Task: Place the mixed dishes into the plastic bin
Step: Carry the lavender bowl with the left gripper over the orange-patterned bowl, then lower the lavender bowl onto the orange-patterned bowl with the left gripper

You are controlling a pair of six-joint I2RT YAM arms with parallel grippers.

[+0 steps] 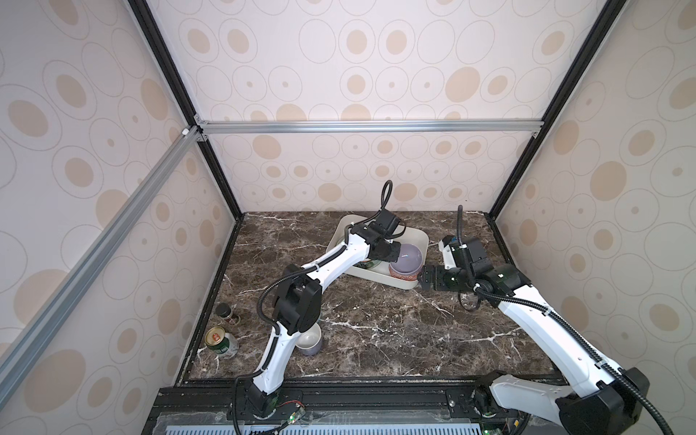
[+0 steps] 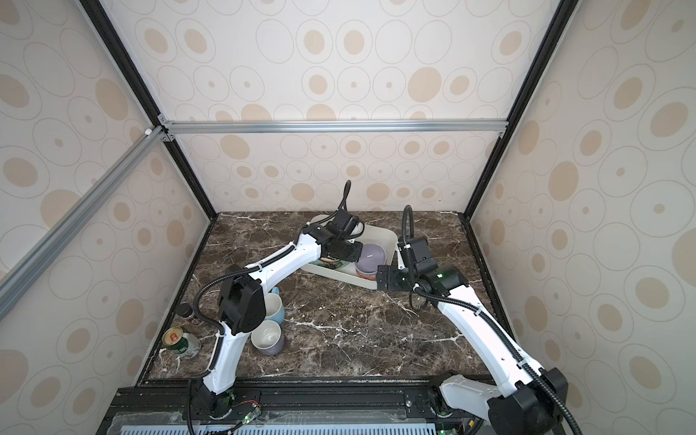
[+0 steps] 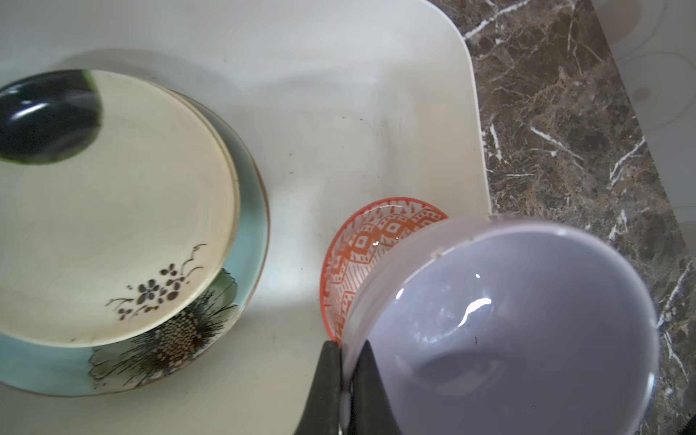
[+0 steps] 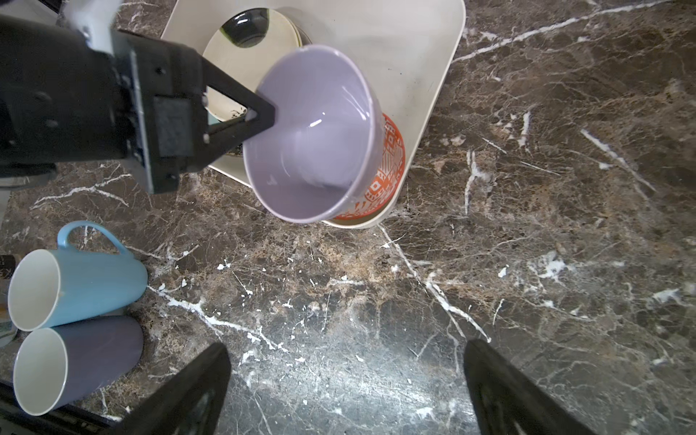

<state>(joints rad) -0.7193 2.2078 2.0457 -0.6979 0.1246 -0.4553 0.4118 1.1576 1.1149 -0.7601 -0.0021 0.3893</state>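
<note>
Room: walls papered with beige ovals, braced by black and aluminium frame bars, around a dark brown marble counter (image 1: 376, 339) with white veins.
Near left edge: a green drink can (image 1: 222, 342), with a small dark jar (image 1: 228, 313) just behind it.
Mugs: the lavender-grey mug (image 4: 75, 365) and the light-blue mug (image 4: 86, 278) stand touching, side by side on the counter beside the can, well apart from the tub. Both are white inside.
Right pincer (image 4: 346, 344): spread wide and holding nothing, above bare counter just short of the tub's near right corner.
Plastic bin (image 4: 395, 56): a shallow white tub set askew on the far half of the counter.
Plates: the teal flower-painted plate (image 3: 37, 371) lies in the bin, and the smaller black-and-cream plate (image 3: 113, 226) is stacked on it.
Left pincer (image 3: 348, 346): reaching over the bin, pinched narrow on a bowl's rim.
Lavender bowl (image 4: 320, 139): tilted in that grip at the bin's near right corner, beside the plates, with its lavender inside showing. I cannot tell whether its foot touches the orange-patterned bowl beneath it.
</note>
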